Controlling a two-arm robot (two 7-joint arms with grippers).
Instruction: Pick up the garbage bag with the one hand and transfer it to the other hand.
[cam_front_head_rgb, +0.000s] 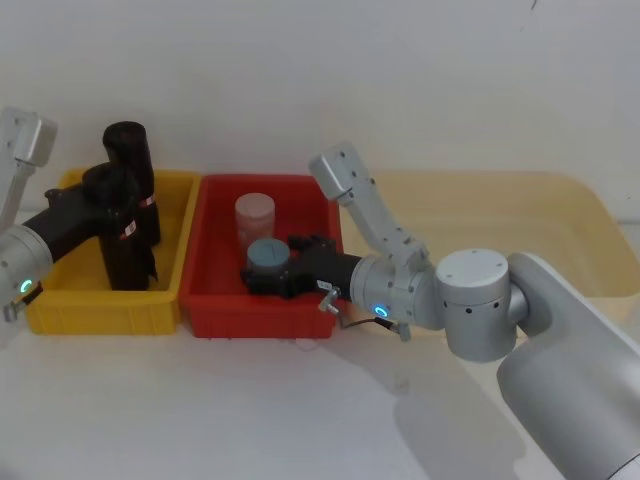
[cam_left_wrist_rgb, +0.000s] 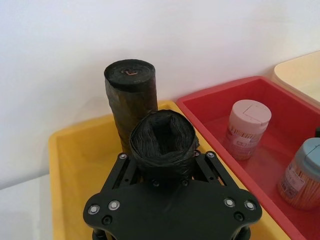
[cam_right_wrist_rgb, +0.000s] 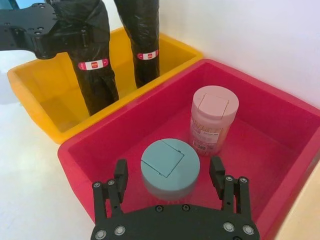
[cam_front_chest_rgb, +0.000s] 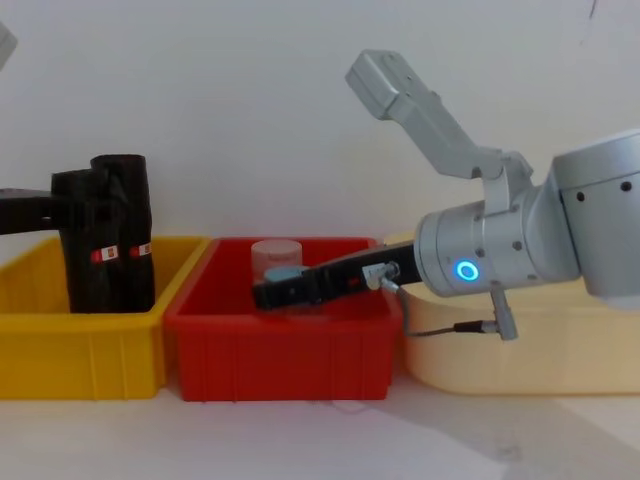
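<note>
Two black garbage bag rolls stand upright in the yellow bin (cam_front_head_rgb: 100, 310). My left gripper (cam_front_head_rgb: 105, 192), on the arm with the teal-green ring, is shut on the nearer garbage bag (cam_front_head_rgb: 125, 250) near its top; the bag's open end (cam_left_wrist_rgb: 162, 137) sits between the fingers (cam_left_wrist_rgb: 122, 165). Its base is low inside the bin. The second roll (cam_front_head_rgb: 130, 160) stands just behind it, untouched. My right gripper (cam_front_head_rgb: 262, 272), on the blue-ringed arm, hangs open inside the red bin (cam_front_head_rgb: 260, 315), with its fingers (cam_right_wrist_rgb: 121, 172) on either side of a teal-lidded jar (cam_right_wrist_rgb: 167, 162).
A pink-lidded jar (cam_front_head_rgb: 254, 215) stands behind the teal one in the red bin. The red bin touches the yellow bin's right side. A shallow beige tray (cam_front_head_rgb: 560, 230) lies to the right, partly under my right arm. White table runs along the front.
</note>
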